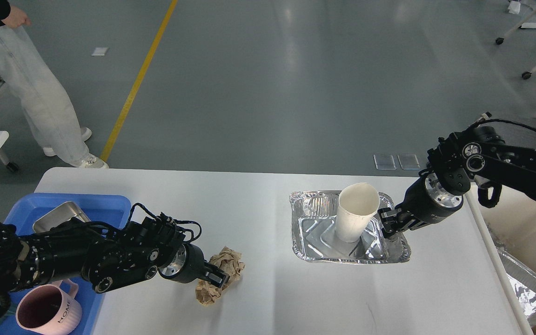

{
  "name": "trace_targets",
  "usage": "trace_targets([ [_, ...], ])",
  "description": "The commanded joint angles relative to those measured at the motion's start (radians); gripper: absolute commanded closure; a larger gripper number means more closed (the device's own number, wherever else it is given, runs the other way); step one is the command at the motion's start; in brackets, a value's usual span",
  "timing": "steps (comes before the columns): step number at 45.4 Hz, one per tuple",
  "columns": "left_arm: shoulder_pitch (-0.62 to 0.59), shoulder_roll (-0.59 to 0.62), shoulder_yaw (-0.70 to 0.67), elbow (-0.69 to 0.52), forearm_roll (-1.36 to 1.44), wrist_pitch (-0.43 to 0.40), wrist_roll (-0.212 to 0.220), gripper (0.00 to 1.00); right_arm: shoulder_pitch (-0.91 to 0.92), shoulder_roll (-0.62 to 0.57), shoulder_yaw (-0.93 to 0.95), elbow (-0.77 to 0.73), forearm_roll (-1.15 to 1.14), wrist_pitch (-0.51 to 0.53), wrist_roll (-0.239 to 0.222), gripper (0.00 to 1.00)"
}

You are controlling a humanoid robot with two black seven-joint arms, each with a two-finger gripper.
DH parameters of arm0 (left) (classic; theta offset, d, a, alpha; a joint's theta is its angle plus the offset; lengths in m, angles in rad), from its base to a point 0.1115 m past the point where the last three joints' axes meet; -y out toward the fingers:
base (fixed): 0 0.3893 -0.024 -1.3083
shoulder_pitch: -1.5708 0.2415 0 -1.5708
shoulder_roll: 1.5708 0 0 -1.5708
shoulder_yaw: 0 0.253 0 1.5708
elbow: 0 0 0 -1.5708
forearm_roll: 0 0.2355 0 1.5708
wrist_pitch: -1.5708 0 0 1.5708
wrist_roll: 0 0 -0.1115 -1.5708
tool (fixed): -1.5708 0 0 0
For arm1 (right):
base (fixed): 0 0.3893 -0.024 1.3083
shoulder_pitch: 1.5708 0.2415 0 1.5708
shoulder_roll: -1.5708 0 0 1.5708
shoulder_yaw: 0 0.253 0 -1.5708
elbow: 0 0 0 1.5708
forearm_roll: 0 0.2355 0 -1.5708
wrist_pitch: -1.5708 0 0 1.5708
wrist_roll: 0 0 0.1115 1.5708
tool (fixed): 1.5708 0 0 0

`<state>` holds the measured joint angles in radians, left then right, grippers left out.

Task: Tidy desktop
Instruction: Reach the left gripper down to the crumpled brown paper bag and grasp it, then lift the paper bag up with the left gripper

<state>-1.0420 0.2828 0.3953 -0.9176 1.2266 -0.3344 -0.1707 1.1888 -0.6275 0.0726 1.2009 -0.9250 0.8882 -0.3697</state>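
Filling the lower half of the frame, the desktop (268,195) is a white matte slab with rounded far corners, its long axis running left to right; the middle strip between the two arms lies bare, as does the lower right. At the lower left a blue plastic tray (110,204) overhangs the table's left side, carrying a steel pan (58,215) and a pink mug (47,311). The left gripper (219,275) reaches rightward at lower centre, its jaws narrow and closed on a crumpled ball of brown paper (226,267) lying on the table. Right of centre sits a crinkled foil tray (305,204), well inside the far edge, with a white paper cup (355,211) standing in it, leaning slightly. The right gripper (384,223) comes in from the upper right and clamps the foil tray's right edge. Beyond the table's right edge lies another foil tray (526,293).
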Motion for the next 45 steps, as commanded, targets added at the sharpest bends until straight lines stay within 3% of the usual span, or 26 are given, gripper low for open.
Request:
trace_targets([
  [1, -0.044, 0.104, -0.044, -0.085, -0.007, -0.044, 0.01, 1.0, 0.0, 0.002, -0.001, 0.0, 0.0, 0.0, 0.0, 1.0],
  [16, -0.118, 0.579, -0.253, -0.426, -0.001, -0.235, 0.003, 1.0, 0.0, 0.006, -0.001, -0.001, 0.0, 0.0, 0.0, 1.0],
  [19, -0.147, 0.716, -0.314, -0.507, -0.002, -0.294, -0.01, 1.0, 0.0, 0.006, -0.001, -0.001, 0.0, 0.0, 0.0, 1.0],
  [25, -0.155, 0.852, -0.441, -0.59, -0.006, -0.377, -0.061, 1.0, 0.0, 0.008, -0.001, -0.003, 0.0, 0.0, 0.0, 1.0],
  [30, -0.177, 0.912, -0.533, -0.615, -0.015, -0.463, -0.087, 1.0, 0.0, 0.011, -0.001, -0.009, 0.0, 0.0, 0.0, 1.0],
  [36, -0.256, 0.917, -0.584, -0.615, -0.087, -0.555, -0.089, 1.0, 0.002, 0.011, -0.001, -0.009, 0.0, 0.0, 0.0, 1.0],
  [45, -0.404, 0.842, -0.573, -0.6, -0.14, -0.583, -0.093, 1.0, 0.003, 0.015, 0.001, -0.009, 0.002, 0.0, 0.0, 1.0],
])
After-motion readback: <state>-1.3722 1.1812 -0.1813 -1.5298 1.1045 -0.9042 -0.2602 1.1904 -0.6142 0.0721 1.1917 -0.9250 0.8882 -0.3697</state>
